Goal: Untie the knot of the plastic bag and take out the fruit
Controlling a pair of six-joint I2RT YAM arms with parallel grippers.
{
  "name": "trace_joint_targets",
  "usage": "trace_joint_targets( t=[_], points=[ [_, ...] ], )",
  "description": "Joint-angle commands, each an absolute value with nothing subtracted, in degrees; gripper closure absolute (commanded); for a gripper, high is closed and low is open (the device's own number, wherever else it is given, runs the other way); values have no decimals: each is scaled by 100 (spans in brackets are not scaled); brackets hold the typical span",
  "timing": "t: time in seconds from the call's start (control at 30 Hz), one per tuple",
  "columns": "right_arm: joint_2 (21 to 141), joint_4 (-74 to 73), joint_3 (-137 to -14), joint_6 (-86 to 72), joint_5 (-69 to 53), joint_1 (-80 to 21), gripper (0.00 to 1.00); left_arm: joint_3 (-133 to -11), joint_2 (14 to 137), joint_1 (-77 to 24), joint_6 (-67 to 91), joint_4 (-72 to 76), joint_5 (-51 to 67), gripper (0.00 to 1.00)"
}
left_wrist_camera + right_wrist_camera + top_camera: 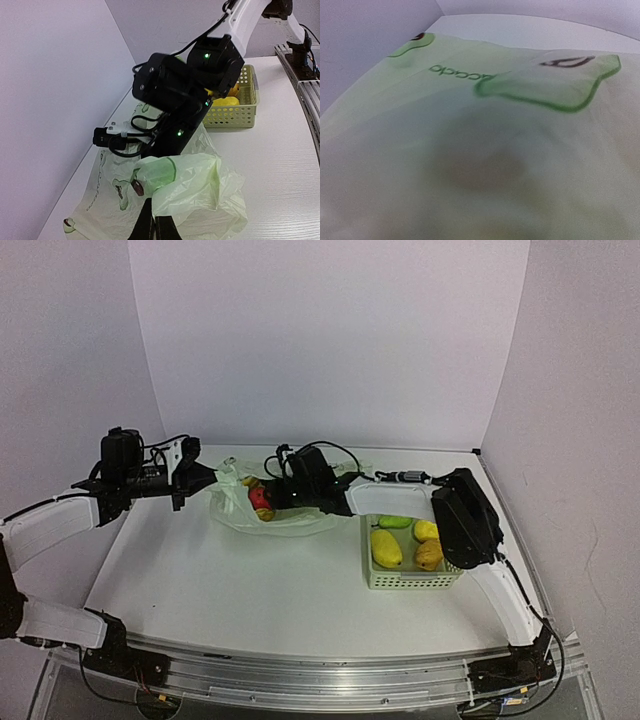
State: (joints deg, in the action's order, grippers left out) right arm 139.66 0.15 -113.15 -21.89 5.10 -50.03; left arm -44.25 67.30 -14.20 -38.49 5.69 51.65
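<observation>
The plastic bag [290, 523] lies by the far edge of the tabletop [200, 580], a little left of its middle, crumpled and slack. Through its open mouth we see a red apple [260, 498] with yellow fruit [250, 482] touching it.

Just right of the bag, nearer the right edge, stands a pale green lattice basket [410, 580]. It holds a green pear [395, 522] at the far side, two yellow fruits [385, 548] [426, 530] and a brownish one [430, 556].

The film carries green-outlined logos [136, 187]. The right wrist view also shows green lettering [460, 74], which we can read as 'ocado', reversed. That view is filled with pale green plastic [470, 125].

The left gripper [205, 480] is at the bag's left end. In its own wrist view its fingers [145, 225] are pressed together on a raised fold of the film [200, 200].

The right gripper [283, 495] reaches from the basket's side across to the bag. Its tips are buried in the plastic, so we cannot tell whether they are spread or closed.

The right arm's dark wrist [170, 85] and a black cable [125, 137] stand between the left wrist camera and the basket [235, 117], hiding part of it.
</observation>
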Motion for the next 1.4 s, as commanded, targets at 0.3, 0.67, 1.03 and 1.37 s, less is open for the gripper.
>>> trace_joint_targets(
  t=[0.3,0.67,1.03,1.37],
  points=[
    [15615,19,-13465,-3377,2557,-4608,29,-4745,6952,-1546,-3806,932,5464,100],
    [16989,17,-15037,-3751,2713,-4617,24,-4790,7051,-1642,-3788,900,5535,100],
    [16670,-319,-14546,-3791,2386,-4653,96,-4813,7009,-1644,-3753,758,5405,100],
    [14657,782,-12739,-2799,1126,-4610,100,-4784,6903,-1640,-3610,696,4933,100]
  ],
)
